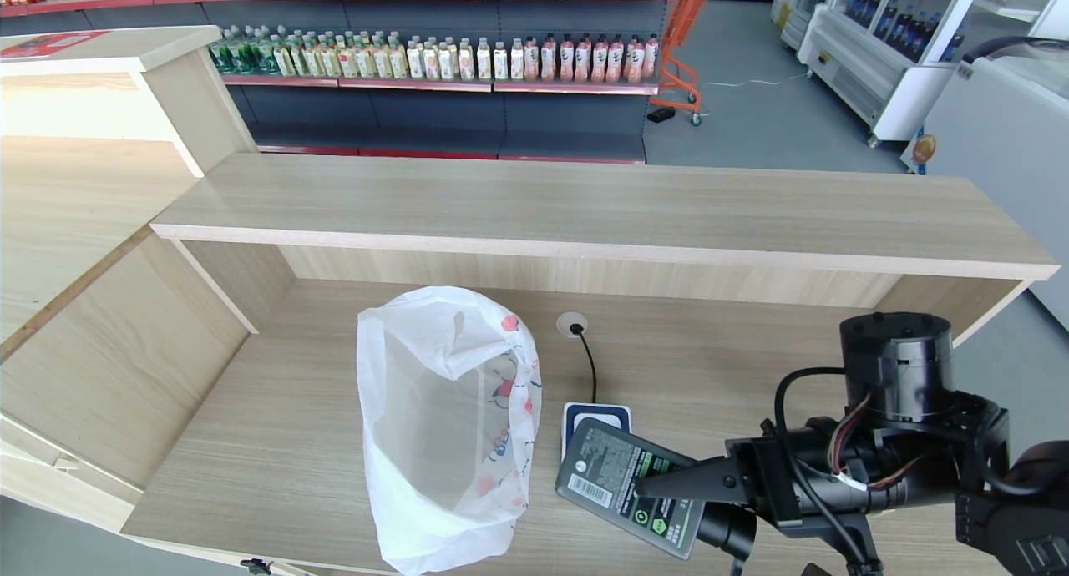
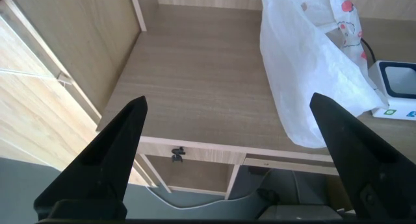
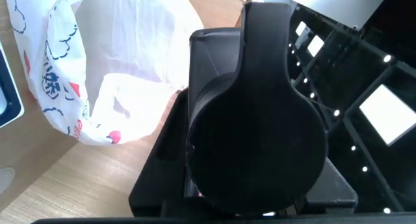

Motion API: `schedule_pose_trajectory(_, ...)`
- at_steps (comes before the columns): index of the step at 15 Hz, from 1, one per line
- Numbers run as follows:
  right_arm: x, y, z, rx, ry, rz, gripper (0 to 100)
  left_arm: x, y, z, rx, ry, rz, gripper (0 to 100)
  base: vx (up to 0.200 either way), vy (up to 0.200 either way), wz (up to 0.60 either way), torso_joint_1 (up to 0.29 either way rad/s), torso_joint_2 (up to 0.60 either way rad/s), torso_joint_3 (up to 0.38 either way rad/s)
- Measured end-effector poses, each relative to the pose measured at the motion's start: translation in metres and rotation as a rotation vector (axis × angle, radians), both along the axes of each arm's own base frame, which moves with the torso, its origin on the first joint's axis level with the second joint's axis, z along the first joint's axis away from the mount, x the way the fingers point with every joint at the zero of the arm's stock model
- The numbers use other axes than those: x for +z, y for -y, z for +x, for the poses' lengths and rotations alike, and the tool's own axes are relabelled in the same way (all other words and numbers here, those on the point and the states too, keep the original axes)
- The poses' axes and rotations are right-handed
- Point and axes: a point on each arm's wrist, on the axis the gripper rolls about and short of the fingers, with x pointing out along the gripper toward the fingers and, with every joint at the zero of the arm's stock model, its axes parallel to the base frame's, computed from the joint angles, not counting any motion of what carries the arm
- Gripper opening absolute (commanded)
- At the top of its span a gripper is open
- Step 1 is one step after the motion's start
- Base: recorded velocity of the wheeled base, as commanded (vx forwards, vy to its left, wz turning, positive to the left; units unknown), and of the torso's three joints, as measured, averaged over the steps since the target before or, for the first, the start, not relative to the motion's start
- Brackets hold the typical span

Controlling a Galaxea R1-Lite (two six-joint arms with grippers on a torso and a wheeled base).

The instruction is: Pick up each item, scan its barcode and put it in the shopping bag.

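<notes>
A flat dark grey packet (image 1: 625, 486) with a white barcode label is held in my right gripper (image 1: 661, 482), which is shut on its right edge. The packet hovers tilted just above the small white and blue scanner (image 1: 595, 415) on the wooden counter. To its left a white plastic shopping bag (image 1: 447, 426) stands open and looks empty; it also appears in the right wrist view as the bag (image 3: 110, 68). My left gripper (image 2: 227, 159) hangs open over the counter's near left edge, with the bag (image 2: 305, 74) and scanner (image 2: 398, 80) off to one side.
The scanner's black cable (image 1: 590, 367) runs back to a round grommet (image 1: 572, 324). A raised counter ledge (image 1: 585, 217) and side wall (image 1: 108, 367) enclose the work surface. Bare wood (image 1: 276, 426) lies left of the bag. Store shelves of bottles stand beyond.
</notes>
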Motion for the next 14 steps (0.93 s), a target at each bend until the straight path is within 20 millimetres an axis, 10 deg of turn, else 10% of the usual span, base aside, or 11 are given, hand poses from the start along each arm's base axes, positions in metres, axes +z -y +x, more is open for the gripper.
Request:
schedule_pose_trajectory(7,0.000,0.000,-0.001,-0.002,-0.041,0.004,0,0.000,0.000,0.000,0.000,0.000,0.000,100,0.000,0.000,0.00,0.000,0.00,0.000)
schedule_pose_trajectory(14,0.048,0.040,-0.004,-0.526,-0.845,0.313,0,0.000,0.000,0.000,0.000,0.000,0.000,100,0.000,0.000,0.00,0.000,0.00,0.000)
